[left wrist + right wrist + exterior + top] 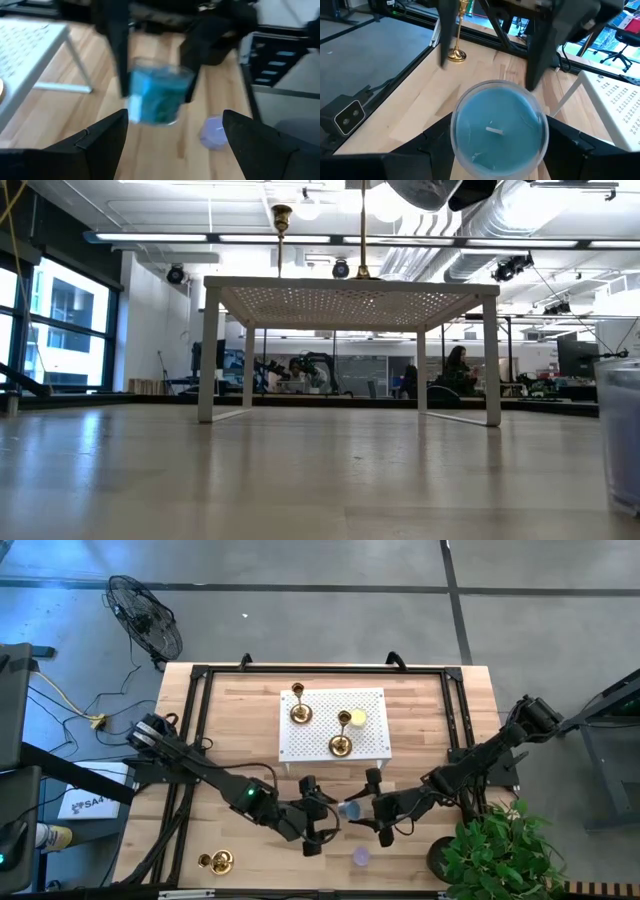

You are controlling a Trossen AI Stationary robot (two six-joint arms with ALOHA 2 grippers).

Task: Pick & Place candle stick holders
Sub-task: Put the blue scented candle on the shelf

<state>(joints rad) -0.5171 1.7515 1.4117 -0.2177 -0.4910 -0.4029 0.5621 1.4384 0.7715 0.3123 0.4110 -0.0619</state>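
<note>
Two gold candle stick holders (298,706) (342,736) stand on their round bases on the white perforated stand (310,745). A third (215,861) stands on the table at the near left and also shows in the right wrist view (457,52). My right gripper (362,810) is shut on a clear glass with a blue candle (349,810) in front of the stand. My left gripper (325,822) is open and empty, facing the glass (157,95) from the table's left, with its fingers on either side of it but apart. My right gripper pinches the glass's round wall (455,135) between its two fingers (432,147), one on each side. The fingers come from the table's right, slanting down. The glass is tipped with its open top towards my right wrist; it is clear of the table.
A yellow disc (358,718) lies on the stand beside the candle stick holders. A purple disc (360,857) lies on the table near the front edge and also shows in the left wrist view (216,134). A potted plant (495,850) stands at the near right corner. A black frame (200,680) runs round the table.
</note>
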